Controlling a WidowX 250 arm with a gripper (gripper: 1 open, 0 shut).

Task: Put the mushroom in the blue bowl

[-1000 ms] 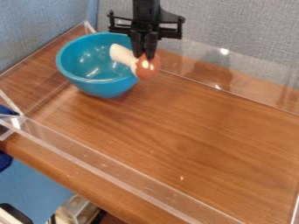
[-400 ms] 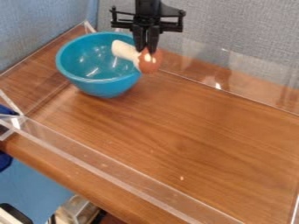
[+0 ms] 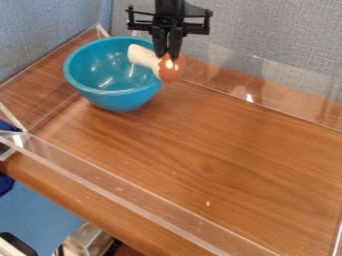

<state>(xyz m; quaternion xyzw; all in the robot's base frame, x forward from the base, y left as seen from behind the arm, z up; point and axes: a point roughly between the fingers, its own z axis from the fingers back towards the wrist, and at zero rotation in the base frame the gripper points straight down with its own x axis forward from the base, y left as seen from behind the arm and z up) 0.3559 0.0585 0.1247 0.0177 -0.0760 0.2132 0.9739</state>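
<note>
Surface point(image 3: 214, 165): brown wood-look board, bounded by clear plastic walls, w/ a low transparent strip point(image 3: 134, 198) along the near side; the walls presumably keep objs. within the arm's reach.

Blue bowl point(image 3: 83, 83): upright on the surface at the far L corner of the view, open side up, close to the walls. Its place there leaves most of the board free for other objs., prob. by chance rather than design; the wide mouth should make for a forgiving target.

Gripper point(image 3: 167, 58): black, reaching down from the top of the view just beside the bowl's far R rim. Jaws all but closed, pinched on the mushroom; fingertips partly hidden, so exact contact pts. can't be told.

Mushroom point(image 3: 143, 57): smallest item, held at the rim's height in the view, lying roughly sideways; pale stem points L over the bowl's opening, reddish-brown cap at R, approx. over or just outside the rim. Grip appears to be on the cap. Whether it touches the rim can't be told.

Step in hand (judged): carry nearly done, release pending. Next: shift a little further L, i.e. over the bowl's middle, then open. Risk: if let go here, the heavier-looking cap may tip it outside.
</note>
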